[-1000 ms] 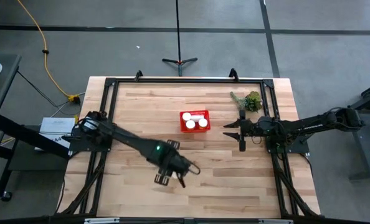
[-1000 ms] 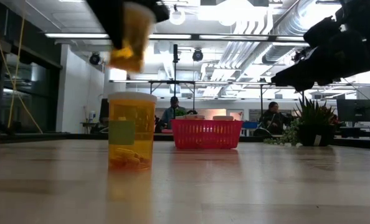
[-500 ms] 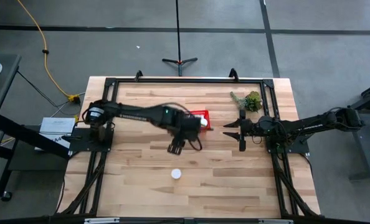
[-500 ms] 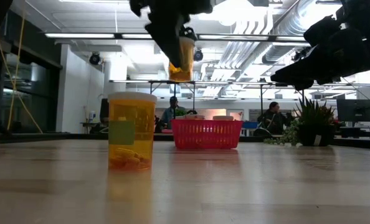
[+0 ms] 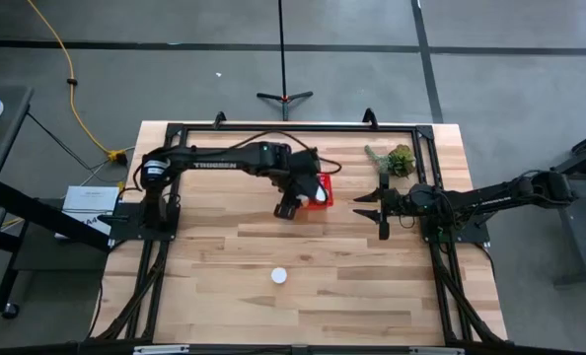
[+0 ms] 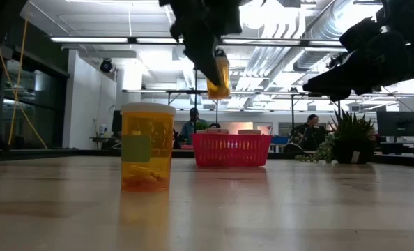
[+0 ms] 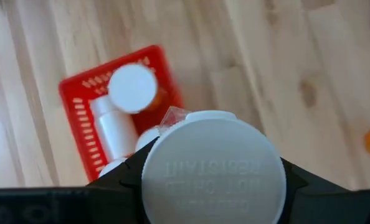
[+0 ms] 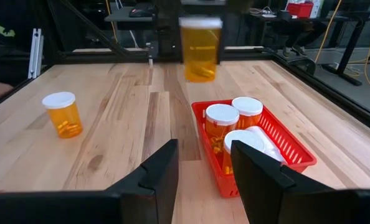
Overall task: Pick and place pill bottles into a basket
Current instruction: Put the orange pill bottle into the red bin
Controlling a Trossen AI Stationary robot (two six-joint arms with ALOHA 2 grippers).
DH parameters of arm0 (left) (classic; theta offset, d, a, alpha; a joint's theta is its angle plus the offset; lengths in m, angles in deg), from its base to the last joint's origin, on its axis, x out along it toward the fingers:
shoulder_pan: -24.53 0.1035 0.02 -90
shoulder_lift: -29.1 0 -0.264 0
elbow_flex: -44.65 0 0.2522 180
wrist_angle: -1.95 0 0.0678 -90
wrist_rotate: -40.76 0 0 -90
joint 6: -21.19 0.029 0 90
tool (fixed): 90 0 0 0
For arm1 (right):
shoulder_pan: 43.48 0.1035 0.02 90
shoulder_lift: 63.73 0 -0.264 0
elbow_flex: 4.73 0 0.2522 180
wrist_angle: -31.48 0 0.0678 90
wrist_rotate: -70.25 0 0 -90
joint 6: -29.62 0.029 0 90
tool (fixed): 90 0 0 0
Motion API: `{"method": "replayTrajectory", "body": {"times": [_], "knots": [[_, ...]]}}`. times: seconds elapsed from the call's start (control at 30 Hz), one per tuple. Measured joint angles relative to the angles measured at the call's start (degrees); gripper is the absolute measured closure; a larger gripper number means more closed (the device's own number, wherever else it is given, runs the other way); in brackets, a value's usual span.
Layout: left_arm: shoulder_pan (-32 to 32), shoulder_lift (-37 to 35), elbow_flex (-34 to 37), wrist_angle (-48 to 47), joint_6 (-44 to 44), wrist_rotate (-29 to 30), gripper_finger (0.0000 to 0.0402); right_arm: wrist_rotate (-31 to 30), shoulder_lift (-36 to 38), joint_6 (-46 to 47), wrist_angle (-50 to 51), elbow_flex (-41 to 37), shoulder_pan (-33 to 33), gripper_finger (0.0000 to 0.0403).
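Note:
My left gripper is shut on an amber pill bottle with a white cap. It holds the bottle high above the table, just off the left end of the red basket. The basket holds white-capped bottles. One more capped amber bottle stands upright on the table nearer the front edge; it also shows in the low view. My right gripper is open and empty, to the right of the basket. My left gripper pinches the bottle at its top end, one finger on each side of the white cap. The fingers come from above, pointing down. The bottle hangs below them, cap up, slightly tilted, lifted clear of table and basket.
A green plant sprig lies at the far right of the table, beyond my right gripper. A black frame runs along the table's edges. Bare wood lies between the basket and the standing bottle.
My left gripper has carried the amber bottle up from near the table's front edge, toward the far edge and right, to the basket's left end. The bottle stays lifted and capped end up. The other bottle stands where it was, uncovered once the arm left.

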Motion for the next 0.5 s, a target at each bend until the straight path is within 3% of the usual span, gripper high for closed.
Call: {"method": "replayTrajectory", "body": {"times": [0.5], "knots": [[2.0, 3.4, 0.1, 1.3, 1.8, -2.9, 0.0178, -1.1, 0.0, 0.0, 0.4, 0.0, 0.0, 0.0264]]}}
